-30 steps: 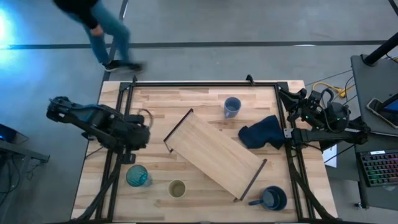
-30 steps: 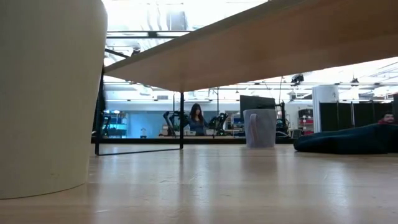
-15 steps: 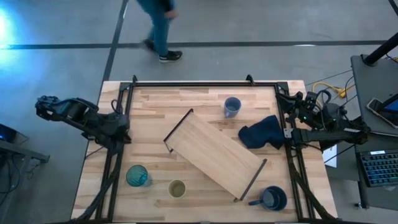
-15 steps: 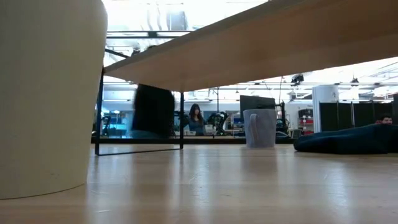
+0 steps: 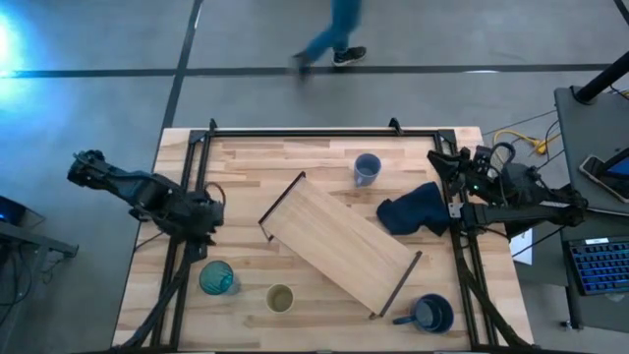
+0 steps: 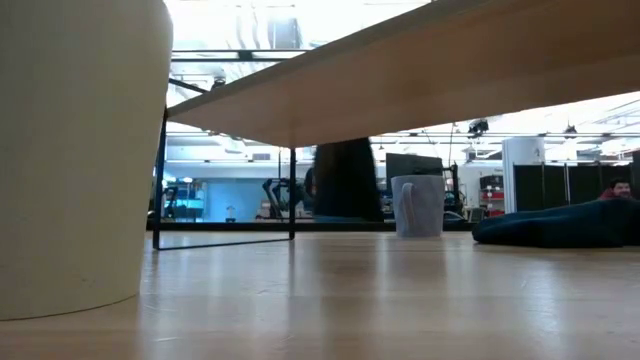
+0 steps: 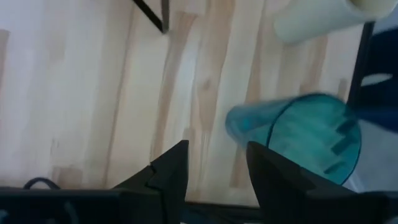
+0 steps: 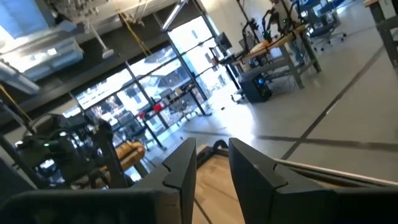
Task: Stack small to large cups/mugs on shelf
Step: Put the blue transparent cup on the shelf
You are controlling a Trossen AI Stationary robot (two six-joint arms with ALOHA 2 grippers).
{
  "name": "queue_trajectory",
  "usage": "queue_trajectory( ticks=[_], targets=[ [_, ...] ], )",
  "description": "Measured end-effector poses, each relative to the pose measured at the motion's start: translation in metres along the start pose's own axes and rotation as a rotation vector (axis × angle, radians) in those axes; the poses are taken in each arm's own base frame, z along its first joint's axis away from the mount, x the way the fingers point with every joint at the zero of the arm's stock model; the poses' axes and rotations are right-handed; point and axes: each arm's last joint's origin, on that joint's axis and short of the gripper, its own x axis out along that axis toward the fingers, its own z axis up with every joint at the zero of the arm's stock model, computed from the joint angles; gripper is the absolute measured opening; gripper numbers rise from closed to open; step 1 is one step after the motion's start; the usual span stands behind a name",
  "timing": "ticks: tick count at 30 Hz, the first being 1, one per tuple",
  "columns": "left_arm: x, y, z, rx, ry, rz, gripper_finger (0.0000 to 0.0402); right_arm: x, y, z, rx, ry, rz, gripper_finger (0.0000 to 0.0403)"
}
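The teal tumbler (image 5: 217, 278) and the olive cup (image 5: 280, 298) stand upright near the table's front left. The periwinkle cup (image 5: 367, 168) stands at the far side, and the navy mug (image 5: 430, 313) at the front right. The shelf (image 5: 339, 244) lies slantwise across the middle of the table. My left gripper (image 5: 206, 228) hovers open just on the far side of the tumbler (image 7: 305, 134), with nothing between its fingers (image 7: 171, 177). My right gripper (image 5: 437, 162) waits at the table's right edge, open (image 8: 211, 165) and holding nothing.
A dark blue cloth (image 5: 413, 208) lies between the shelf and the right arm. Dark frame bars (image 5: 324, 132) run along the table's far, left and right edges. A person (image 5: 334, 29) walks on the floor beyond the far edge.
My left gripper drew back toward the table's left edge, then came toward the near edge, closer to the teal tumbler. A person has walked from left to right beyond the far edge. The cups and the shelf have not moved.
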Motion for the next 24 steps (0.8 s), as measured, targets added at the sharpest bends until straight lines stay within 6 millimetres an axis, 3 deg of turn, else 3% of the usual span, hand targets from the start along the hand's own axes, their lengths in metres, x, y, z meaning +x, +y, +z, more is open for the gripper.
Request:
queue_trajectory(
  ticks=[10,17,24],
  targets=[
    [0.005,-0.031,-0.009,-0.035,-0.016,-0.032,0.0147,0.016,0.007,-0.01,-0.049,0.077,-0.023,0.0089],
    [0.024,-0.056,-0.014,-0.034,0.035,0.03,0.0148,0.019,0.008,-0.013,-0.061,0.097,-0.027,0.0089],
    [0.036,-0.063,-0.012,-0.061,0.036,0.114,0.0148,0.019,0.008,-0.012,-0.059,0.094,-0.025,0.0089]
  ],
)
